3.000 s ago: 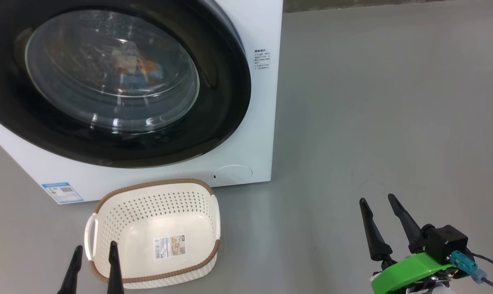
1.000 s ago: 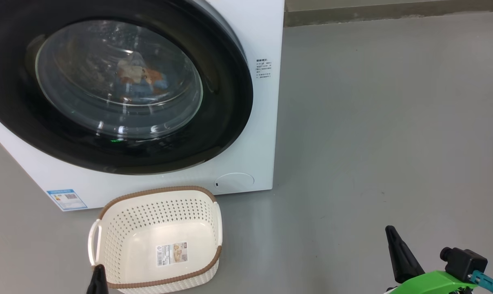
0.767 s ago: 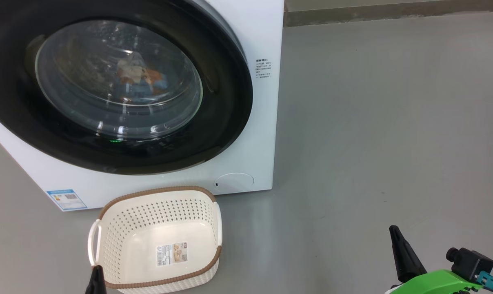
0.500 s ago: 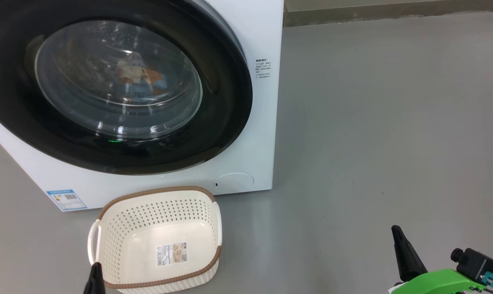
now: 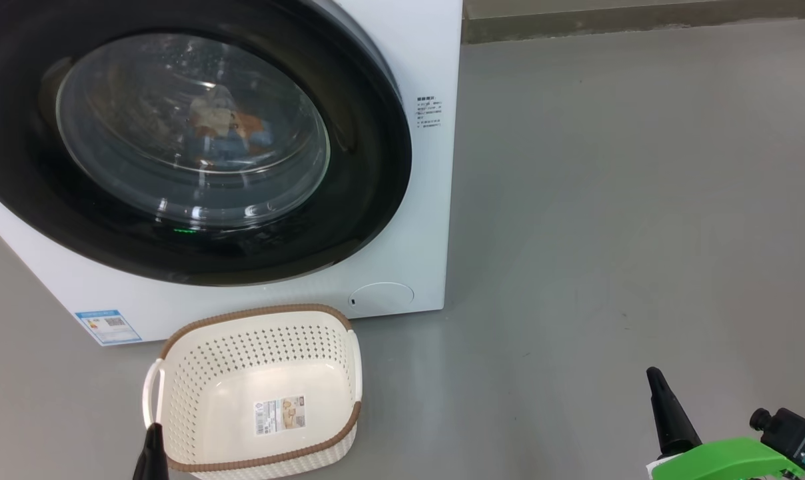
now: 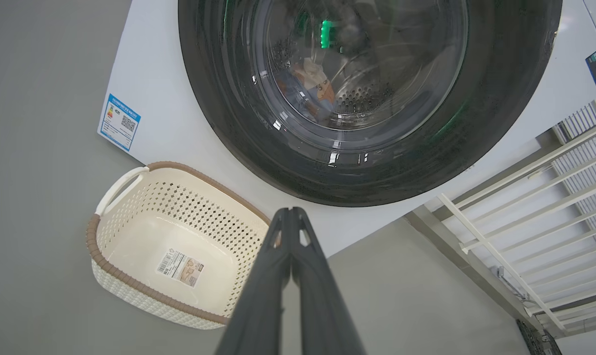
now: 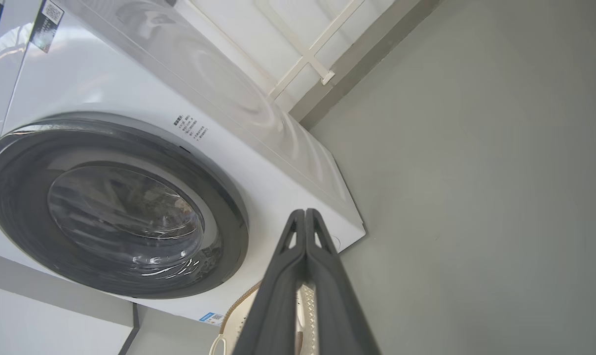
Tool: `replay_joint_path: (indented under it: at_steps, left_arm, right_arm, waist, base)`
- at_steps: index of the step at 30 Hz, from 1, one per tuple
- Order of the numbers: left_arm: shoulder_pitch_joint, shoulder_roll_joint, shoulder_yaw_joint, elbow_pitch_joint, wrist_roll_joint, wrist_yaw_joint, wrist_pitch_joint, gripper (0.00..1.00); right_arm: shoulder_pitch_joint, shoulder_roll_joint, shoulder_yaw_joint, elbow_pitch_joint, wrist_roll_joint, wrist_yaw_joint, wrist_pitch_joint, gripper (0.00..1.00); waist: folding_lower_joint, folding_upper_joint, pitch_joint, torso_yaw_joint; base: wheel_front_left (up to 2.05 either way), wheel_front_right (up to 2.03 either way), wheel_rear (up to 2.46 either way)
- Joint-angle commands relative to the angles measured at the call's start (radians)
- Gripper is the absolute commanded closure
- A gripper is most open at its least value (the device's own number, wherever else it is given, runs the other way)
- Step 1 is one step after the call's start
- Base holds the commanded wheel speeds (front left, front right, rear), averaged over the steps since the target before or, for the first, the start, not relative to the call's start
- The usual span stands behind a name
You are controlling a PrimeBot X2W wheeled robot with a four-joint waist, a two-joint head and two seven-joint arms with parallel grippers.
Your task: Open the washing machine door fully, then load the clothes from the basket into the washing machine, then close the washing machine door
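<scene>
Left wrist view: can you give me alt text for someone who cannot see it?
The washing machine door is closed, with the clothes visible behind its glass. The basket sits empty on the floor in front, beyond the shut left gripper.

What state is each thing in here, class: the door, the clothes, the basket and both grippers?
washing machine door: shut.
clothes: inside the washing machine, seen through the door.
basket: empty, upright.
left gripper: shut, holding nothing.
right gripper: shut, holding nothing.
</scene>
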Motion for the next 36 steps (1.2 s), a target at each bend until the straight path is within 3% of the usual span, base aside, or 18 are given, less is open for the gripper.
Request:
replay_joint_path:
  at_steps: [1,36]
  left_arm:
    - [-0.052,0.017,0.023,-0.016,-0.032,-0.011,0.006,1.00]
    - [-0.128,0.025,0.063,0.027,-0.433,-0.051,0.107,1.00]
  right_arm:
    - [-0.048,-0.003,0.003,-0.030,0.039,-0.001,0.010,1.00]
    - [-0.068,-0.003,-0.028,-0.039,0.430,-0.002,0.113,1.00]
  waist:
    - [-0.0001,0.0000,0.000,0.000]
    - [-0.0001,0.0000,0.000,-0.004]
  base:
    - [0.00,0.00,0.00]
    - [0.00,0.00,0.00]
